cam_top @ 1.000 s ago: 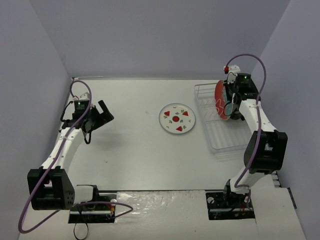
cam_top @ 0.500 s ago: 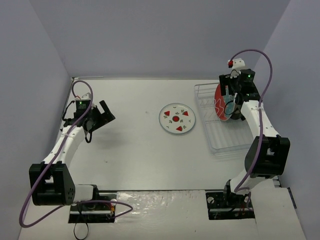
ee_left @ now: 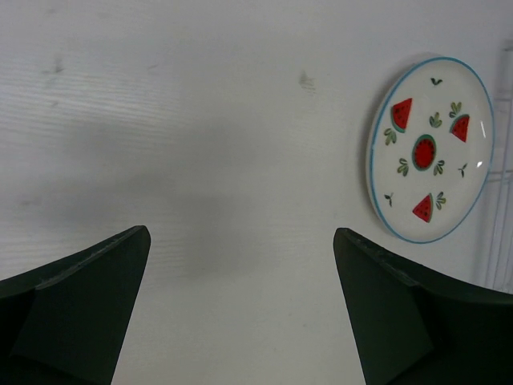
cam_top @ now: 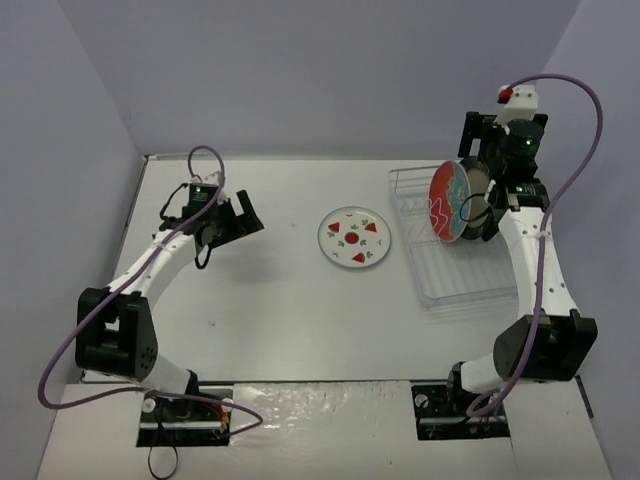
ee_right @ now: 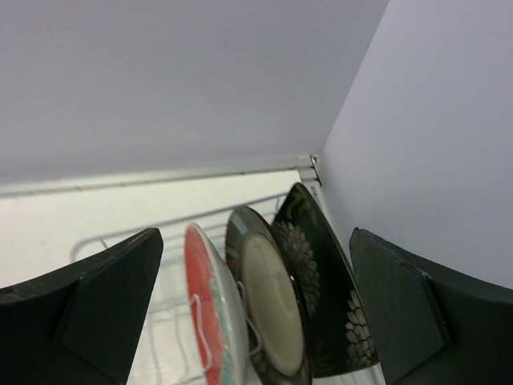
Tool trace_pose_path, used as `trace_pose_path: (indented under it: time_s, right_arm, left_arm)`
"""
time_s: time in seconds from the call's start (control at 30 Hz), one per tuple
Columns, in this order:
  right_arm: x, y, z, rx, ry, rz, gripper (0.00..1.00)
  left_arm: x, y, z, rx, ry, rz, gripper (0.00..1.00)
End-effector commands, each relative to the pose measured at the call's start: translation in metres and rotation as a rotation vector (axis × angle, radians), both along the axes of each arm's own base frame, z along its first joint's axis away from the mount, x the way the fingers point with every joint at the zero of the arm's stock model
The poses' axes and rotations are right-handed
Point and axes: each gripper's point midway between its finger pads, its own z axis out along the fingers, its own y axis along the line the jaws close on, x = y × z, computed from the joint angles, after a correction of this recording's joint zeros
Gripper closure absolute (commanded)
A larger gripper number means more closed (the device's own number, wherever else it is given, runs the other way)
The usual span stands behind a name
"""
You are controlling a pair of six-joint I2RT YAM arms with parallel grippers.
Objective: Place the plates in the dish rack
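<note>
Left gripper (ee_left: 240, 241): jaws wide apart, empty, above table (ee_left: 200, 120); watermelon plate (ee_left: 430, 148) flat ahead, left of dish rack (cam_top: 450, 280). Right gripper (ee_right: 256, 241): jaws wide, empty, over rack; red floral plate (ee_right: 210, 321), black-rimmed plate (ee_right: 268, 313), square black plate (ee_right: 321, 297) upright inside.

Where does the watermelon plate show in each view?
Top external: the watermelon plate lies flat mid-frame, left of the dish rack.
Left wrist: it is at the right side of the frame, with rack wires at the far right edge.
Right wrist: not in it; the rack is.
Shared landmark: the dish rack.
</note>
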Motion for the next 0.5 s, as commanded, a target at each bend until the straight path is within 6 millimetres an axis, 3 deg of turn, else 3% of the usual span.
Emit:
trace_pose_path:
  time_s: [0.0, 0.13, 0.2, 0.23, 0.27, 0.33, 0.4, 0.47]
  right_arm:
    - [-0.024, 0.013, 0.079, 0.210, -0.226, 0.003, 0.00]
    - [-0.048, 0.039, 0.088, 0.414, -0.309, 0.082, 0.00]
    - [-0.057, 0.054, 0.066, 0.494, -0.298, 0.126, 0.00]
    - [-0.066, 0.066, 0.066, 0.539, -0.303, 0.164, 0.00]
    - [-0.068, 0.073, 0.045, 0.559, -0.262, 0.171, 0.00]
    - [-0.075, 0.086, 0.031, 0.575, -0.227, 0.195, 0.00]
    - [-0.091, 0.119, 0.017, 0.590, -0.173, 0.250, 0.00]
    - [-0.100, 0.127, -0.008, 0.594, -0.102, 0.246, 0.00]
  left_arm:
    - [0.038, -0.070, 0.034, -0.075, -0.128, -0.151, 0.03]
    - [0.054, -0.126, 0.029, -0.080, -0.115, -0.264, 0.03]
    - [0.057, -0.151, 0.025, -0.081, -0.108, -0.309, 0.03]
    - [0.063, -0.161, 0.023, -0.094, -0.100, -0.321, 0.03]
    - [0.063, -0.171, 0.021, -0.106, -0.094, -0.337, 0.03]
    - [0.066, -0.187, 0.014, -0.143, -0.086, -0.376, 0.03]
    - [0.064, -0.202, 0.006, -0.172, -0.081, -0.397, 0.03]
    - [0.063, -0.208, -0.006, -0.175, -0.069, -0.406, 0.03]
